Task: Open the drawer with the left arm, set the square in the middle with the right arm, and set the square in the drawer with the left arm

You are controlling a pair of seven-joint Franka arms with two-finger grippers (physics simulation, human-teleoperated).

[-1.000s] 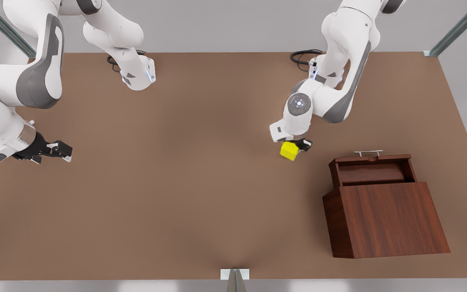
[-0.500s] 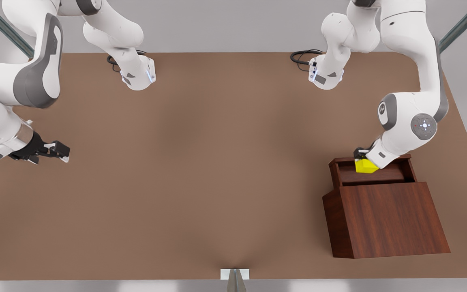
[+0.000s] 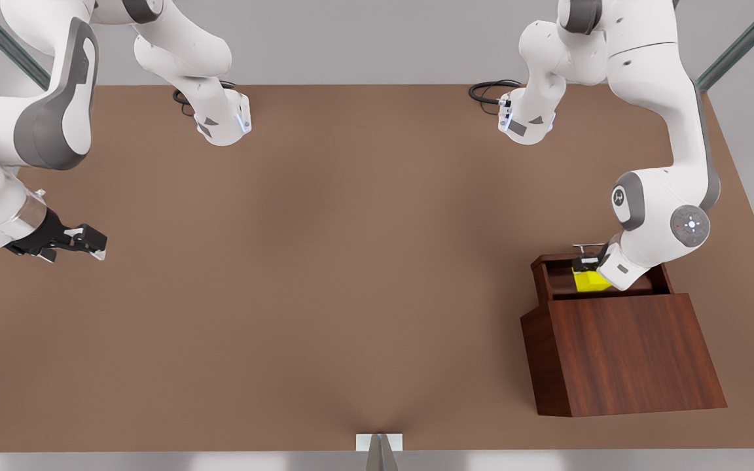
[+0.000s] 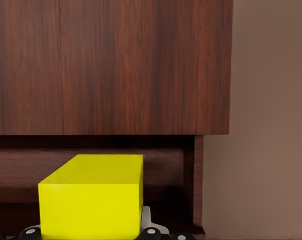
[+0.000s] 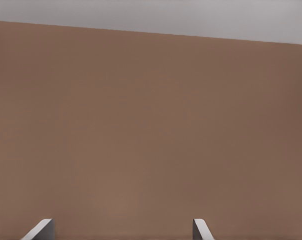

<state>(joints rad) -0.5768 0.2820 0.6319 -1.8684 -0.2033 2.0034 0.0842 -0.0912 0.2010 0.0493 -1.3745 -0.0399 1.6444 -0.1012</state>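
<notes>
Front view: the left gripper (image 3: pixel 588 267) sat inside the open drawer (image 3: pixel 550 282), jaws closed on the square (image 3: pixel 589 281). The square lay just below the jaws, within the drawer's walls, near the side where the silver handle (image 3: pixel 588 247) showed. Whether the square touched the drawer floor could not be told. The cabinet (image 3: pixel 626 353) stood directly beyond the drawer, toward the near edge of the bench (image 3: pixel 324 275). The right gripper (image 3: pixel 92 243) waited at the front view's left, well apart from the drawer, over bare bench, jaws parted with nothing between them.

Left wrist view: the square (image 4: pixel 93 197) filled the space between the jaws, and the black fingertips (image 4: pixel 152 233) flanked its lower edge. Beyond it lay the drawer's interior (image 4: pixel 161 165) and side wall, then the cabinet front (image 4: pixel 111 65). Bare bench (image 4: pixel 271 125) lay beside the cabinet.

Right wrist view: two pale fingertips (image 5: pixel 40 230) stood well apart, with plain bench (image 5: pixel 151 125) ahead of the jaws.
</notes>
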